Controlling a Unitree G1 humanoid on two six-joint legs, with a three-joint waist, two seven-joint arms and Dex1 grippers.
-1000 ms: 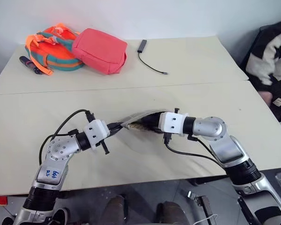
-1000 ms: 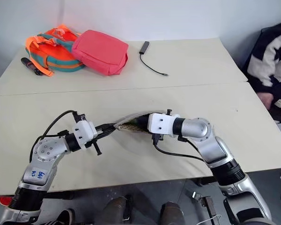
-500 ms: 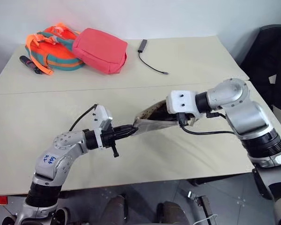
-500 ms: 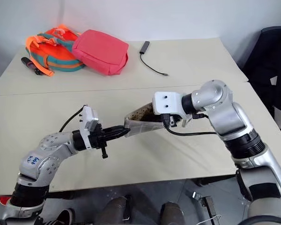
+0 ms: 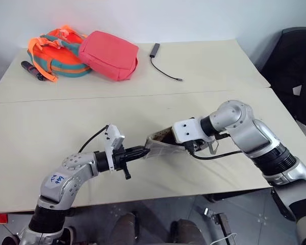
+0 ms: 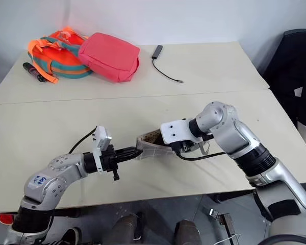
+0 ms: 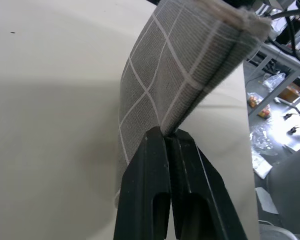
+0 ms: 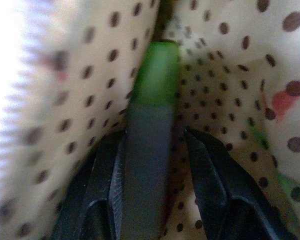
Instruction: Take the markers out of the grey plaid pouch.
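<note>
Both head eyes overlook the table [image 5: 143, 109]; wrist cameras sit close on the pouch [image 7: 190, 65].

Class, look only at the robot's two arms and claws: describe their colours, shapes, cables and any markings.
Both arms are silver-grey metal with rounded joints and black collars lower down. Each wrist carries a white boxy block ahead of a claw of two black fingers: left claw, right claw. A thin black cable loops by each wrist. The left arm has a white sticker with blue handwriting.

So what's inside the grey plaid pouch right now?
Inside the grey plaid pouch, the right hand is open around a grey marker with a green end, against cream dotted lining. Anything deeper is hidden by folds.
</note>
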